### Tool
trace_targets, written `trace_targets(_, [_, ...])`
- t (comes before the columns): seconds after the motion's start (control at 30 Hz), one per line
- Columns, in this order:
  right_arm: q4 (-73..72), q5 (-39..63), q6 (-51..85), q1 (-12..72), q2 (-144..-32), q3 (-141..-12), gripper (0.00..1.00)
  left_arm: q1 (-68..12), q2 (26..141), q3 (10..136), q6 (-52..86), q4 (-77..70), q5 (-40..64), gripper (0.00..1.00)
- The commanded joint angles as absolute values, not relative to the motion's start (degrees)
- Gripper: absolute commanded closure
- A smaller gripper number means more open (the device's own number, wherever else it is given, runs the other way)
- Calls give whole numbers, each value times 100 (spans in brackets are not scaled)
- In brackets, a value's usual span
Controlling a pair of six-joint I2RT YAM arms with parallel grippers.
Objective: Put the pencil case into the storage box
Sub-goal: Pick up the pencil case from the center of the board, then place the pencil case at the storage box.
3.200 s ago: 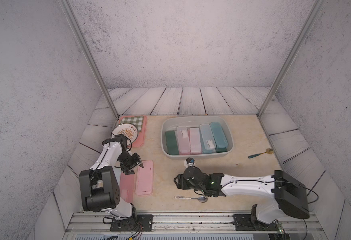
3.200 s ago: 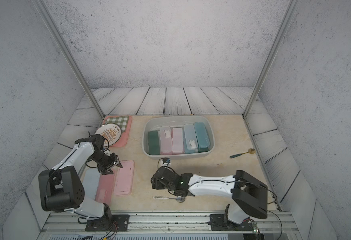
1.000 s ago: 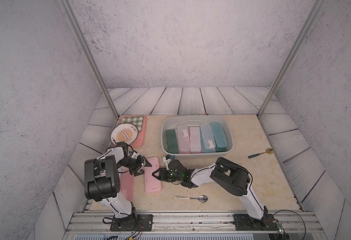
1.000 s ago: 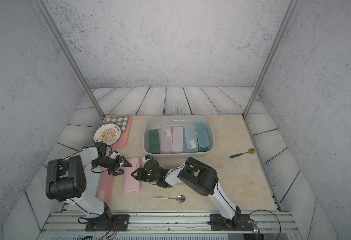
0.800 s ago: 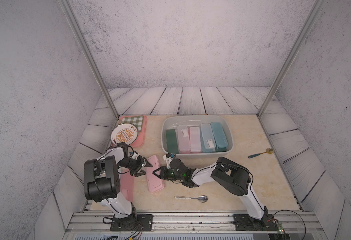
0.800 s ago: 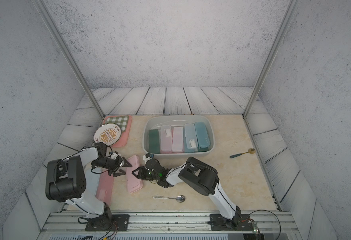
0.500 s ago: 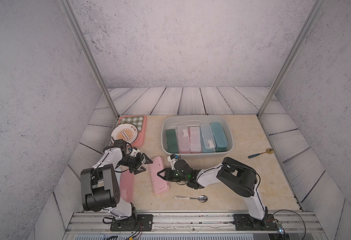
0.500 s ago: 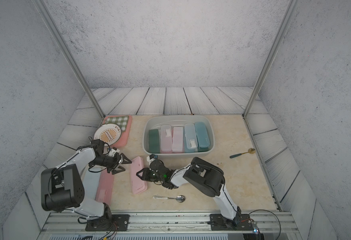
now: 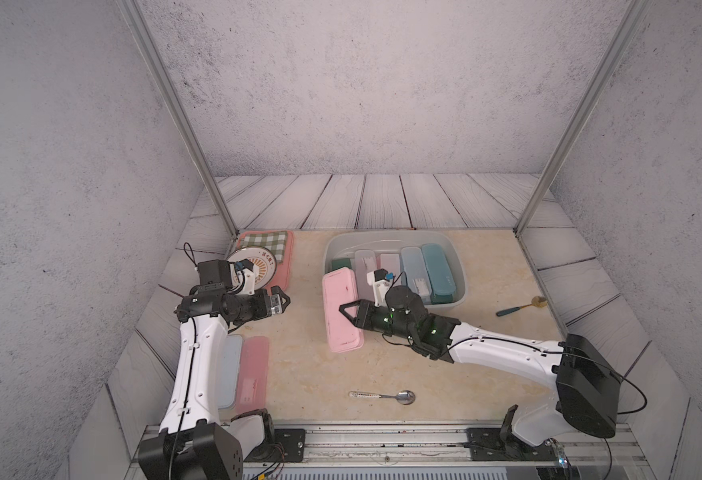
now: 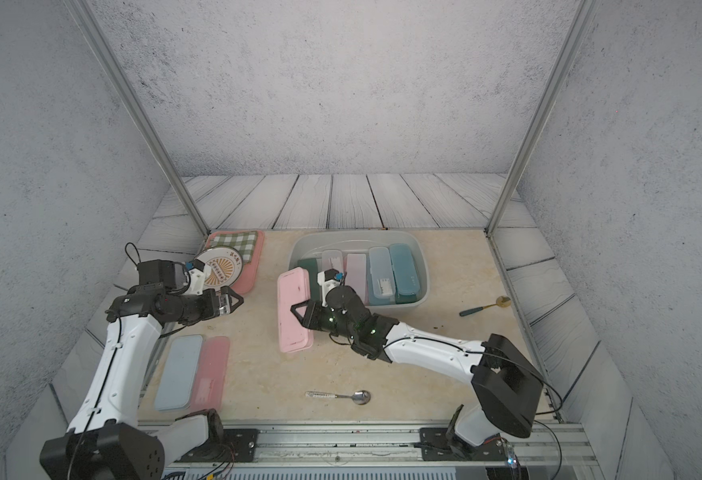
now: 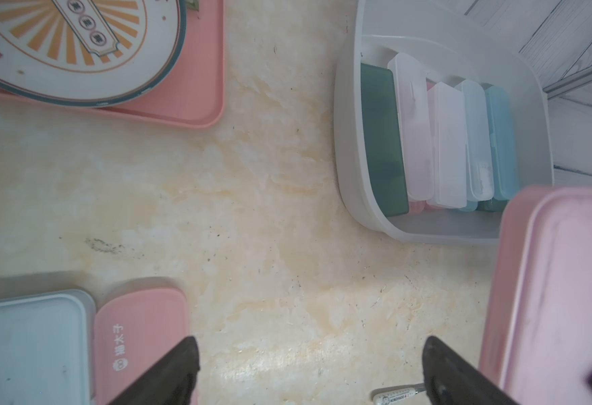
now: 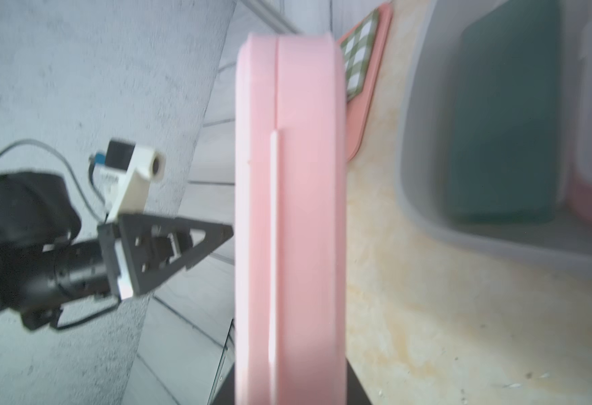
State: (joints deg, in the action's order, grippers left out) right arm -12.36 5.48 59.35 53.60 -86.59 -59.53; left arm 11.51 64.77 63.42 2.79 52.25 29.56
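Carrying step: the pink pencil case [image 9: 338,309] looks lifted off the bench [image 9: 307,374] and roughly level. Its far end is over the near left corner of the storage box [image 9: 457,266]; the rest is short of the rim.
Right claw: the right claw [image 9: 347,312] is narrowed onto the case, pinching it top and bottom about midway along one long edge. The right wrist view shows the case edge-on in that grip.
Storage box: a row of five cases [image 9: 411,266], dark green through teal, lies side by side across its floor, and no bare slot shows.
Left claw: the left claw [image 9: 281,299] stands wide and empty above bare bench. It is near the carried case but apart from it, between the pink tray [image 9: 285,270] and the spare pink case [image 9: 253,374] that lies beside a pale blue case [image 9: 231,374].
Task stage: transport, by my reading. The grasp is made and the placing is not yet done.
Next move calls for: probably raising the case until its whole length clears the rim, bringing it over the row, lowering it flat on top, then opening.
Watch for: the edge grip may let the case pivot, and the far end may catch the rim.
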Motion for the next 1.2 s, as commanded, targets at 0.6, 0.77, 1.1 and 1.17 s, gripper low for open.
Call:
trace_targets(0.6, [-184, 2124, 5291, 3719, -12255, -9597, 81, 1191, 6416, 6708, -2111, 6196, 4456, 0])
trace_targets(0.77, [-289, 2218, 5455, 3710, -12696, -9826, 81, 1191, 6451, 6636, -1959, 6093, 4567, 0])
trace_targets(1.1, [-483, 2393, 5838, 3718, -13221, -10124, 78, 1189, 6530, 6613, -2040, 6078, 4485, 0])
trace_targets(1.17, [-476, 2399, 5871, 3720, -13278, -10164, 74, 1189, 6530, 6622, -2052, 6069, 4435, 0])
